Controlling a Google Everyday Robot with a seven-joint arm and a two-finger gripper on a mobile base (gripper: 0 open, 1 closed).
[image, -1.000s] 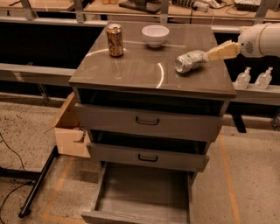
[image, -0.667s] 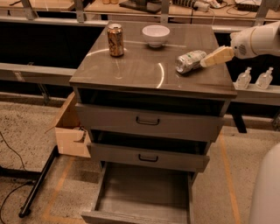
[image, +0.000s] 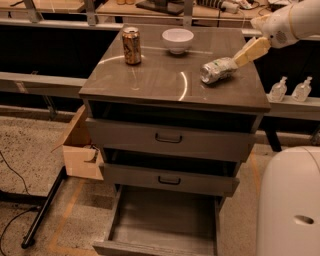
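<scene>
Still at the same spot: gripper (image: 243, 55) at the right-hand end of the plastic bottle (image: 218, 70) as seen from here, touching it or not, no telling which, reaching in from the upper right. Impossible to tell whether the jaws stand apart or clamped on that end.

Compared with a second ago, wrist raised somewhat, hence a steeper slant down to the bottle, with the tip hardly shifted. No movement in the bottle itself: lying on its side as before, near the right rear of the tabletop (image: 165, 75). Well apart from the can (image: 132, 46) standing upright at the left rear and from the white bowl (image: 177, 40) at the back middle, both exactly where they were.

Also new: a white rounded robot body (image: 290, 200) bulging into the lower right corner, absent a second ago and larger now than a moment back.

Elsewhere unchanged: bottom drawer (image: 160, 220) pulled out, cardboard box (image: 80, 150) on the floor at the left, two small bottles (image: 278, 90) on the ledge to the right.

Judging from all this: contact with the plastic bottle uncertain, and no lift, roll or slide so far. Only a change of arm angle, seemingly a settling of the approach. Round and lying on its side, so if loose, probably quick to roll under any sideways nudge.
</scene>
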